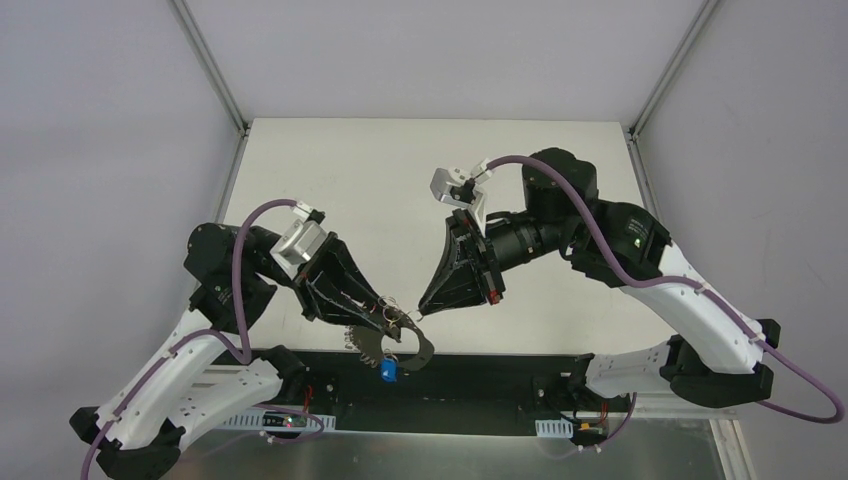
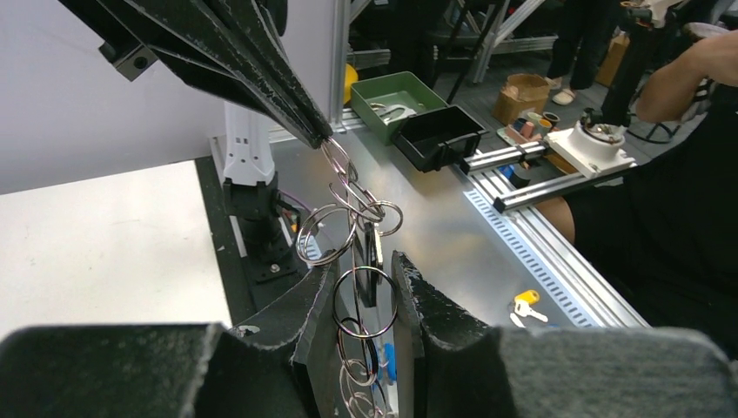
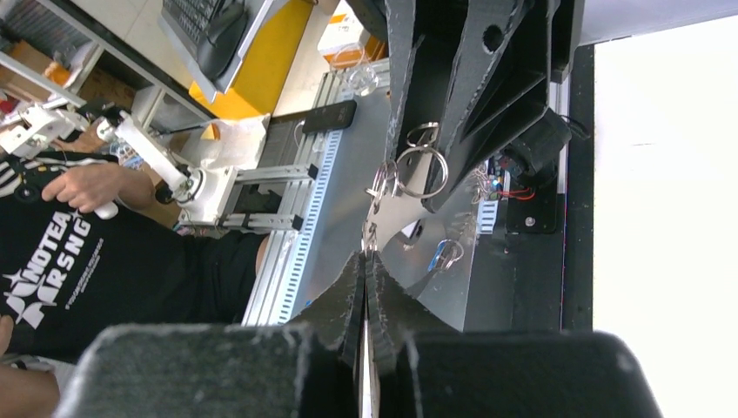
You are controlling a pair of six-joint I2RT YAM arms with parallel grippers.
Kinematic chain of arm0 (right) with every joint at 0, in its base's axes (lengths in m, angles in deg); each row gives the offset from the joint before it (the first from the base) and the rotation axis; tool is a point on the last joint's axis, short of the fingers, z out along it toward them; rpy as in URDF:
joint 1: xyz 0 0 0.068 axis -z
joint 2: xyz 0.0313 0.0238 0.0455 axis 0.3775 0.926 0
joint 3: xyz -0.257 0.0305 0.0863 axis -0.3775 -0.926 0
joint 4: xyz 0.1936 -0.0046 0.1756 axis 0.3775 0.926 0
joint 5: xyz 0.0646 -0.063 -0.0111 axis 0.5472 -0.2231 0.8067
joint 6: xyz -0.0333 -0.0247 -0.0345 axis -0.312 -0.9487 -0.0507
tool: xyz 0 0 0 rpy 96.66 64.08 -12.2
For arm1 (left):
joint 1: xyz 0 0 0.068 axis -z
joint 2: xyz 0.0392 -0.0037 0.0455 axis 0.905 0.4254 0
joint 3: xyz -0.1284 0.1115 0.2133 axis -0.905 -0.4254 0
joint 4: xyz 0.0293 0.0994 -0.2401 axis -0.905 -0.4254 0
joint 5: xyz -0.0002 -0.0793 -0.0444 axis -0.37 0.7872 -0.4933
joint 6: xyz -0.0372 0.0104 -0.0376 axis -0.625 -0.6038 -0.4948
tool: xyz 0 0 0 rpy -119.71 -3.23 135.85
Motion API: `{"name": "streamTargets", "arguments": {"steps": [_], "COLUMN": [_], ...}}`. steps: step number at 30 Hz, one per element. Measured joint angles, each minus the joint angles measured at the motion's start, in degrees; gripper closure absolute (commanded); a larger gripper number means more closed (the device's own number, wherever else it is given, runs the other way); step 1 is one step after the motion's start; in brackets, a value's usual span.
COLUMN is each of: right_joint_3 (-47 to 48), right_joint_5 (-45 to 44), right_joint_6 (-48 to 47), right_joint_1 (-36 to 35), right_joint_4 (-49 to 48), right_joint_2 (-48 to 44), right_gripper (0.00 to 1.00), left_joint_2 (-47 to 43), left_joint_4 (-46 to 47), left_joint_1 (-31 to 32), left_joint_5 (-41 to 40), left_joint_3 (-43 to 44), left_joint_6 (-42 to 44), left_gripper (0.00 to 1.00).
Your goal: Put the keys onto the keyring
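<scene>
The keyring (image 1: 368, 335), a silvery loop strung with small rings, hangs between both grippers over the table's near edge. My left gripper (image 2: 365, 266) is shut on one round ring (image 2: 365, 301), which touches both pads. My right gripper (image 3: 365, 258) is shut, pinching a small ring of the keyring (image 3: 374, 228); in the left wrist view the right gripper (image 2: 323, 139) comes in from above. A bright blue key (image 1: 388, 371) dangles at the bottom of the keyring. The blue key (image 3: 448, 253) also shows in the right wrist view.
The white table (image 1: 400, 180) stretches behind the arms, with its black front strip (image 1: 480, 365) right below the grippers. Past the edge, a green bin (image 2: 396, 91), a black bin (image 2: 439, 135), a yellow key (image 2: 525, 301) beside a rail, and a seated person (image 2: 679, 209).
</scene>
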Motion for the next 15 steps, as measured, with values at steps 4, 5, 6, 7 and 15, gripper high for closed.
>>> {"name": "streamTargets", "arguments": {"steps": [4, 5, 6, 7, 15], "right_joint_3": [0.4, 0.4, 0.4, 0.4, 0.1], "right_joint_5": [1.5, 2.1, 2.4, 3.0, 5.3], "right_joint_6": [-2.4, -2.7, -3.0, -3.3, -4.9], "right_joint_1": [0.0, 0.0, 0.0, 0.0, 0.0], "right_joint_4": [2.3, 2.9, 3.4, 3.9, 4.8], "right_joint_2": [0.2, 0.2, 0.2, 0.2, 0.2], "right_gripper": [1.00, 1.00, 1.00, 1.00, 1.00], "left_joint_2": [0.5, 0.6, 0.6, 0.7, 1.4], "left_joint_4": [-0.3, -0.4, -0.5, -0.7, -1.2], "left_joint_1": [0.3, 0.3, 0.3, 0.3, 0.3], "left_joint_5": [1.2, 1.4, 1.5, 1.7, 2.6], "left_joint_3": [0.6, 0.6, 0.6, 0.6, 1.6], "left_joint_6": [-0.7, -0.7, -0.7, -0.7, -0.7], "left_gripper": [1.00, 1.00, 1.00, 1.00, 1.00]}}
